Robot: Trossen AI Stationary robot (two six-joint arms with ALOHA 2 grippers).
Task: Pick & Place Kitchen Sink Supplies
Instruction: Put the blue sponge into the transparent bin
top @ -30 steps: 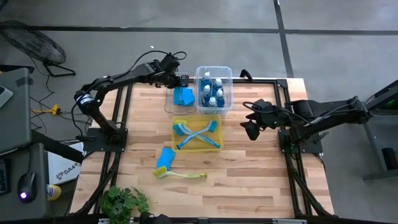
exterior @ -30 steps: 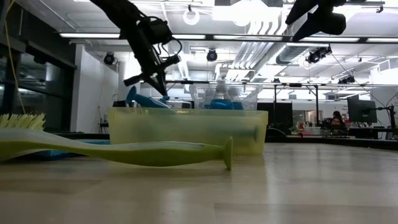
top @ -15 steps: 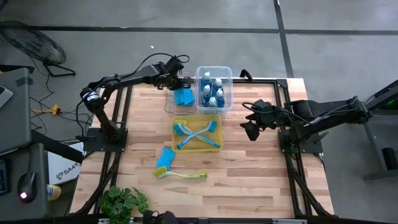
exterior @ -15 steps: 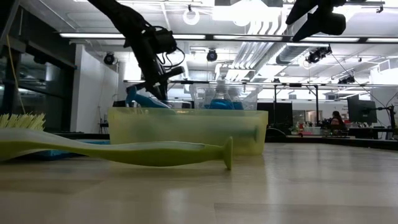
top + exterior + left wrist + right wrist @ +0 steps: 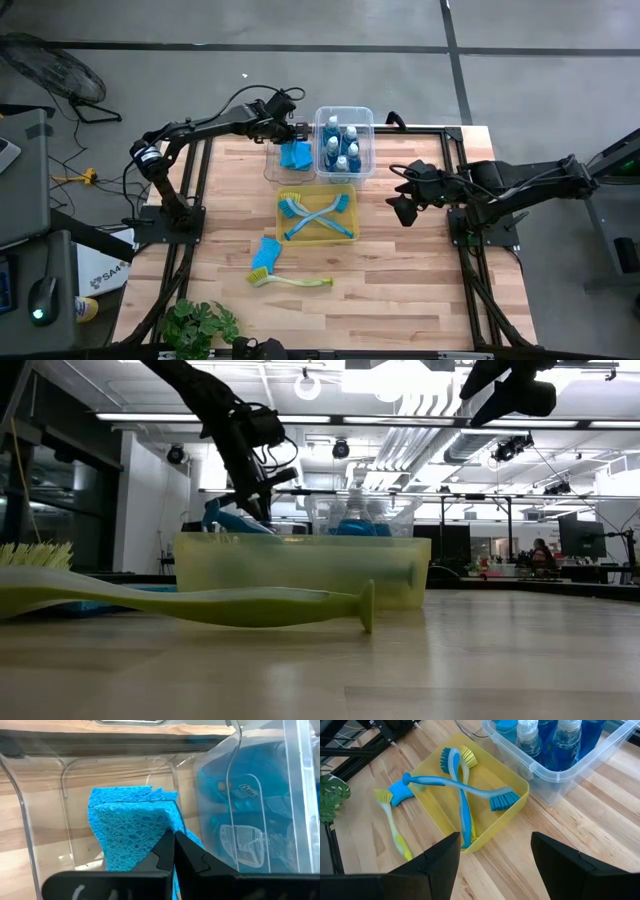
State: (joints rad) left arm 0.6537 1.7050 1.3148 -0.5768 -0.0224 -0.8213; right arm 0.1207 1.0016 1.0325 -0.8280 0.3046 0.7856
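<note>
Here, blue sponge (image 5: 132, 832) in the small clear bin (image 5: 30, 845), left tool (image 5: 174, 851) pressed together against it: soft, light, compressible, best pinched across its thin sides.

I see a yellow bin (image 5: 316, 214) on the wooden table (image 5: 400, 270), between the two claws and nearer me than the left one. A large clear bin (image 5: 345, 141) sits just beside the left claw, a small clear bin (image 5: 271, 165) directly beneath it. A green leafy plant (image 5: 200, 325) stands at the table's near edge, well apart from both claws.
</note>
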